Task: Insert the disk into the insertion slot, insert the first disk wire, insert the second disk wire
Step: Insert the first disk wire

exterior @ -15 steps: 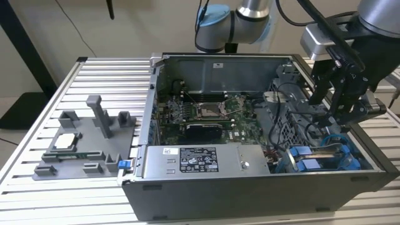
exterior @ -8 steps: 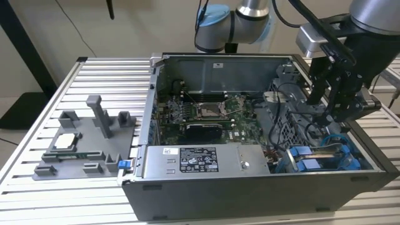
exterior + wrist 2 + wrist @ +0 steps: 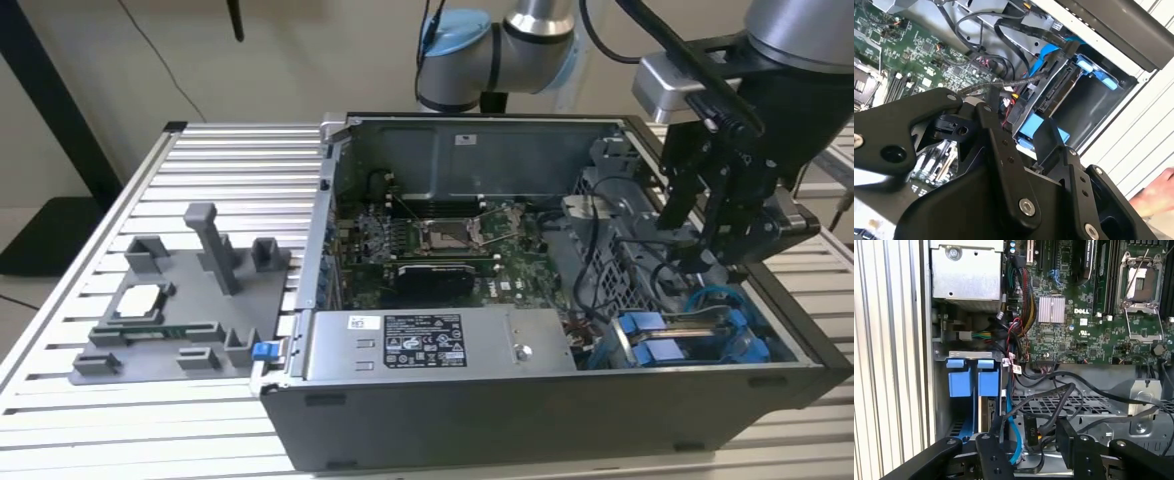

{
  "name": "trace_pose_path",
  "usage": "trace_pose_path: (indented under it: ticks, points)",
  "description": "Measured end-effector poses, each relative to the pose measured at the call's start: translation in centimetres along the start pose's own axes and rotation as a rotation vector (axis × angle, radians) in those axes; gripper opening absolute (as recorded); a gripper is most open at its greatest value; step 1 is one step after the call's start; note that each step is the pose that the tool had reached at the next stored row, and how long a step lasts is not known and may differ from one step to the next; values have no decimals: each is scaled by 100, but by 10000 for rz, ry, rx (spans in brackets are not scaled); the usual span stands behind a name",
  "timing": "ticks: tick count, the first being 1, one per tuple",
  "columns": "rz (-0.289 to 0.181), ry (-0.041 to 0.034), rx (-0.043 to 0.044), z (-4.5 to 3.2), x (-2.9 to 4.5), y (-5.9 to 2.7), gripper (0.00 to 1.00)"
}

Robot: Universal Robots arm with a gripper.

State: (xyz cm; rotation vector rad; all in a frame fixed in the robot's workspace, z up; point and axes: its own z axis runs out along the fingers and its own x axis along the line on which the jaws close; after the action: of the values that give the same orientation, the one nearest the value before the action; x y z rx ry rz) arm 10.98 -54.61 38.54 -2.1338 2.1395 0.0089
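Disk [image 3: 1054,95] stands edgewise in the drive cage [image 3: 1104,405], connector end facing my gripper [image 3: 1016,122] just above; fingers apart, holding nothing.

The computer case [image 3: 534,420] is matt dark-grey sheet metal. It stands on a table [image 3: 80,420] of pale ribbed metal slats with a dull sheen. Beside the case, a fixture [image 3: 174,320] looks like matt grey plastic. Inside the case, the drive cage [image 3: 1104,405] is bare perforated grey metal, its fittings [image 3: 959,380] are smooth bright-blue plastic, and the heat sink [image 3: 1051,309] is finned silvery metal. Over the case, the gripper [image 3: 1029,450] is smooth matt black with shiny screw heads.
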Motion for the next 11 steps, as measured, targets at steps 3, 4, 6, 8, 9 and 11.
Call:
trace_pose_path:
  ticks: [3, 4, 6, 8, 9, 11]
  points:
    - [0, 3, 0, 0, -1, 0, 100]
    - [0, 4, 0, 0, -1, 0, 100]
    - [0, 8, 0, 0, 0, 0, 100]
    - [-2, 33, 0, 0, -1, 0, 100]
    - [-4, 53, 0, 0, -1, 0, 100]
    - [-8, 98, 0, 0, -1, 0, 100]
